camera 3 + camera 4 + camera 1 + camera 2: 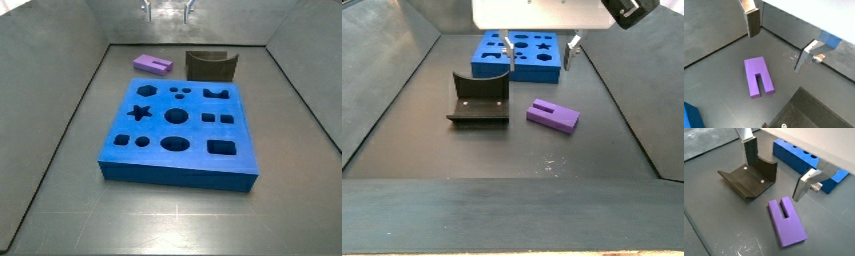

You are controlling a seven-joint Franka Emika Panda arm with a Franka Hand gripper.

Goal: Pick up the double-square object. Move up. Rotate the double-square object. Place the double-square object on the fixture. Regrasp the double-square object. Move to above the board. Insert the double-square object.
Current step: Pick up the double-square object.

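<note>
Double-square object (787, 222) lies flat on the counter (502, 160), notch visible in both wrist views (759, 77), nothing touching it. End effector (776, 170) hangs above it w/ fingers (753, 24) spread wide, holding nothing. Fixture (477, 101) sits just beside the piece, apart from it. Further back, the board (179, 128) rests flat w/ dark cut-outs up.
</note>
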